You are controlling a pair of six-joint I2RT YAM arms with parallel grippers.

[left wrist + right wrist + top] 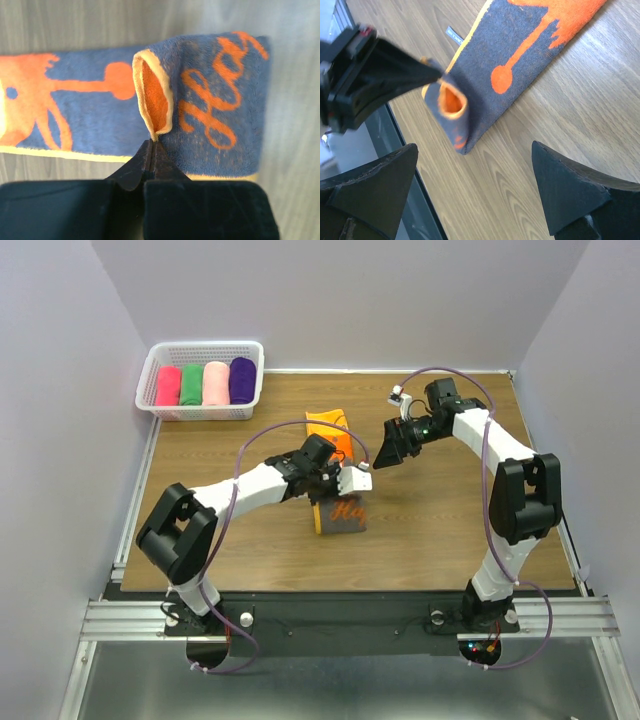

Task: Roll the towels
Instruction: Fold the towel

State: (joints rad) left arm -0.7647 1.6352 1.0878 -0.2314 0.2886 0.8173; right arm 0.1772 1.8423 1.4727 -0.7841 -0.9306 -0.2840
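Observation:
One towel (338,512) lies lengthwise mid-table. Its face is blue-grey with orange print and lettering, and its reverse is plain orange (330,428). My left gripper (335,483) is shut on the towel's near edge, pinching up a curled fold that shows the orange inside (155,100). The left wrist view shows the tips (152,145) closed on the cloth. My right gripper (385,453) is open and empty, hovering to the right of the towel. In the right wrist view (475,150) bare wood lies between its fingers, with the towel (510,55) and my left gripper (380,75) beyond.
A white basket (205,344) stands at the back left, on the table's corner. It holds a hot-pink roll (168,386), a green roll (191,384), a pale pink roll (215,383) and a purple roll (241,380). Walls close in on both sides.

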